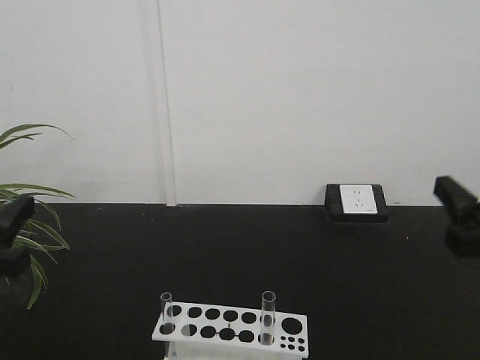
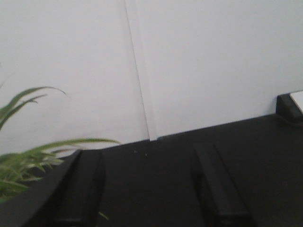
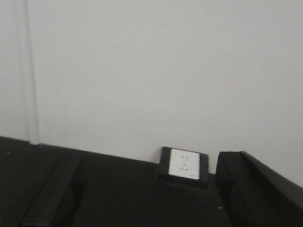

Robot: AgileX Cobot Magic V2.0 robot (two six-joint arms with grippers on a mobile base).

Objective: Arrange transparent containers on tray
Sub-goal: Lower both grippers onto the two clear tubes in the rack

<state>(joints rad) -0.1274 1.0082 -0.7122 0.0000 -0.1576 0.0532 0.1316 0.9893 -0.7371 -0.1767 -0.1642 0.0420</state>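
Glassware sits nearest: a white plastic tube rack (image 1: 240, 323) with rows of round holes holds two slender clear glass tubes upright, open rims up. The first test tube (image 1: 166, 311) stands in a hole at the rack's left end. The second test tube (image 1: 268, 316) stands right of the middle, well apart from the first. The rack rests on a matte black tabletop (image 1: 240, 255).

Raised above the table, the two arms are at the left and right of the view, well apart from the rack. The left gripper (image 2: 149, 201), seen from its wrist camera, has its two black fingers spread wide with only bare tabletop between them, so it grasps nothing. The right gripper (image 3: 151, 198) is likewise spread and released, with nothing between its fingers.

Beside the left gripper, a green plant (image 2: 33, 158) with long narrow leaves arches over the table's left side. At the back of the table, toward the right and against the wall, sits a black box with a white socket face (image 1: 356, 201). Behind everything rises a plain white wall (image 1: 300, 97), cut by a thin vertical seam (image 1: 166, 112).
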